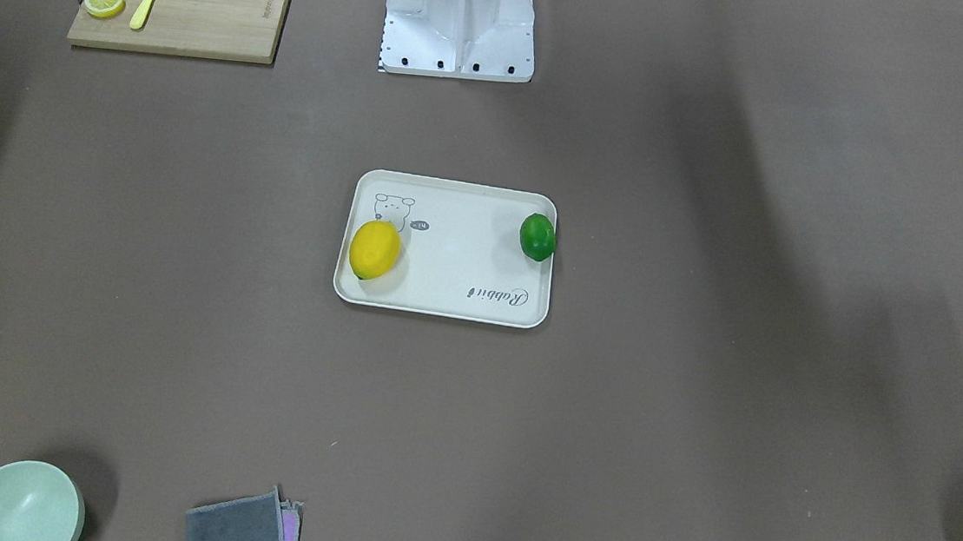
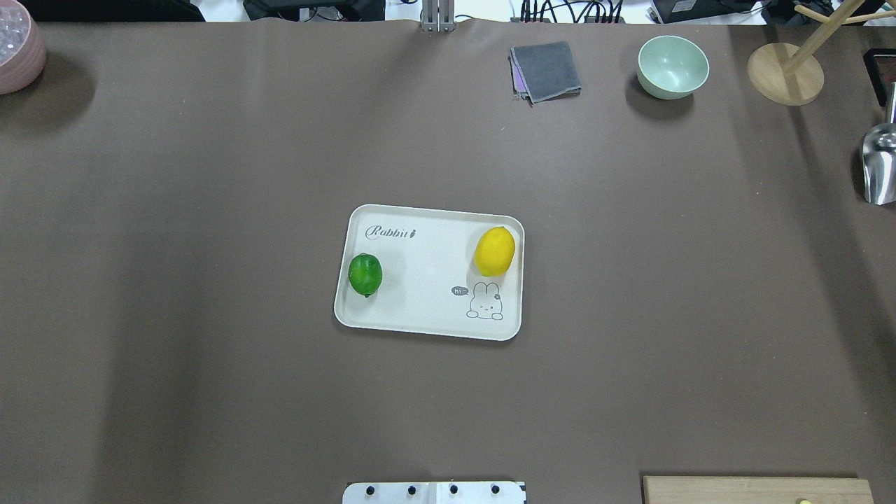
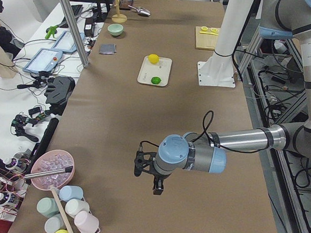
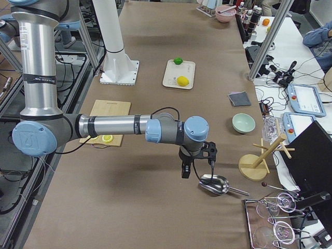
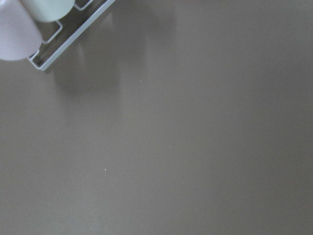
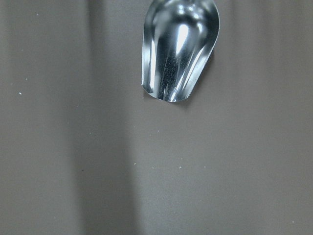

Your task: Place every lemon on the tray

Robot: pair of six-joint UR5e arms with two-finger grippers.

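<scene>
The cream-white tray (image 2: pixel 427 280) lies at the middle of the table. The bright yellow lemon (image 2: pixel 494 251) rests on it beside the rabbit drawing. The glossy green lemon (image 2: pixel 365 274) rests at the tray's opposite short edge, against the rim. Both also show in the front-facing view, yellow lemon (image 1: pixel 374 250) and green lemon (image 1: pixel 537 237). My left gripper (image 3: pixel 147 182) hangs over bare table far from the tray, near the cups. My right gripper (image 4: pixel 198 174) hangs beside a metal scoop, far from the tray. I cannot tell whether either is open or shut.
A wooden cutting board (image 1: pixel 183 0) holds lemon slices and a yellow knife. A pale green bowl (image 2: pixel 672 66), a grey cloth (image 2: pixel 546 70), a wooden stand (image 2: pixel 784 73) and the metal scoop (image 6: pixel 178 49) lie along the far right. A pink bowl (image 2: pixel 17 45) sits far left.
</scene>
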